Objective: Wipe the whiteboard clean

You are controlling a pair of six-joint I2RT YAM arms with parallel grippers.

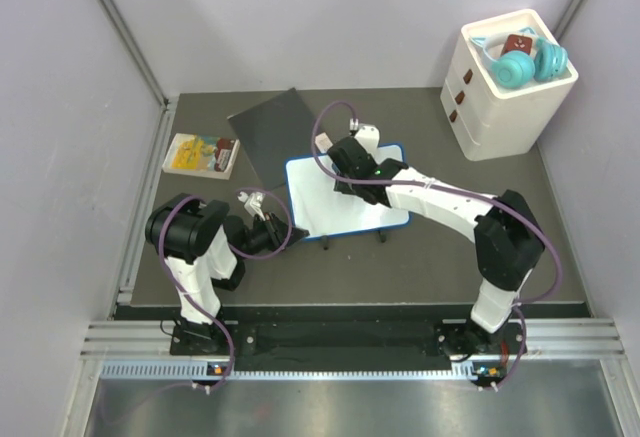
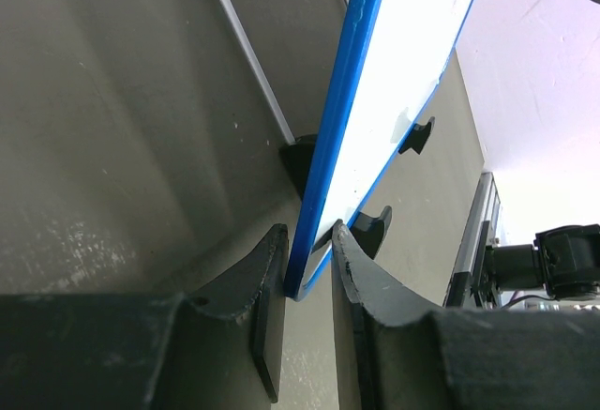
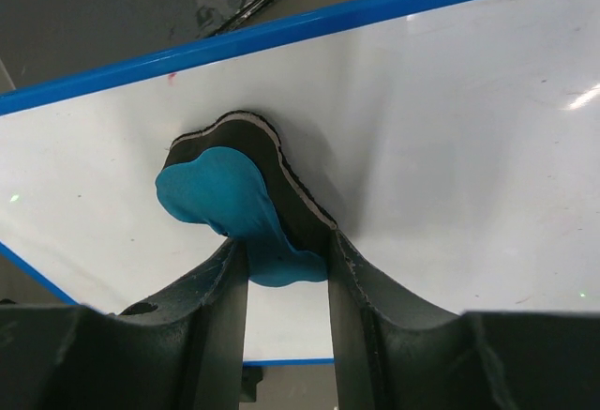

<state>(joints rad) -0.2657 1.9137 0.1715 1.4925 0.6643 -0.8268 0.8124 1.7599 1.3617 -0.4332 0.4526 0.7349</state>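
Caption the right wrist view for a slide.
Right gripper holds a blue eraser against the blue-framed whiteboard, whose visible surface looks nearly clean.

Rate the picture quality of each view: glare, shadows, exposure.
Top external: even soft light, sharp, the whiteboard plain white with no obvious glare. Left wrist: the board's face is blown out to featureless white; the left tool pinching its edge is dark. Right wrist: the eraser in the right tool throws a soft shadow on the board, with small glare streaks at the right edge.
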